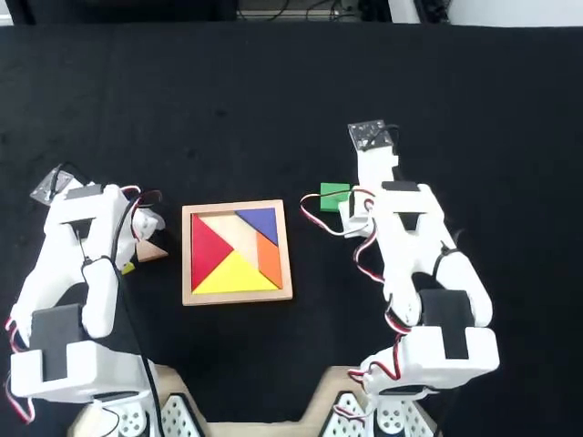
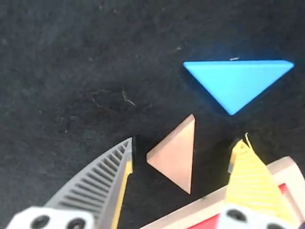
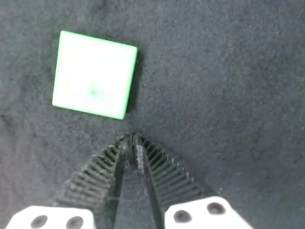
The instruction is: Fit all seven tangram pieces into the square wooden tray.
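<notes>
Count so far: four in the tray (image 1: 237,297), mid-table (image 1: 474,91) toward the front edge: red triangle (image 1: 208,248), yellow triangle (image 1: 235,273), orange piece (image 1: 270,256), dark blue piece (image 1: 261,221). Three are loose: green square (image 3: 94,75) right of the tray, tan triangle (image 2: 175,156) and light blue triangle (image 2: 237,81) on its left. The left gripper (image 2: 185,142) is spread wide around the tan triangle with gaps on both sides. The right gripper (image 3: 132,139) is pinched closed on nothing, just beside the green square.

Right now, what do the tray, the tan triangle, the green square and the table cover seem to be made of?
Tray: pale unpainted wood, it seems, with a matte rim.
Tan triangle: probably bare wood too, dull and unpainted.
Green square: painted wood or plastic; the even colour hides any grain.
Table cover: black cloth, matte, with lint specks.
</notes>
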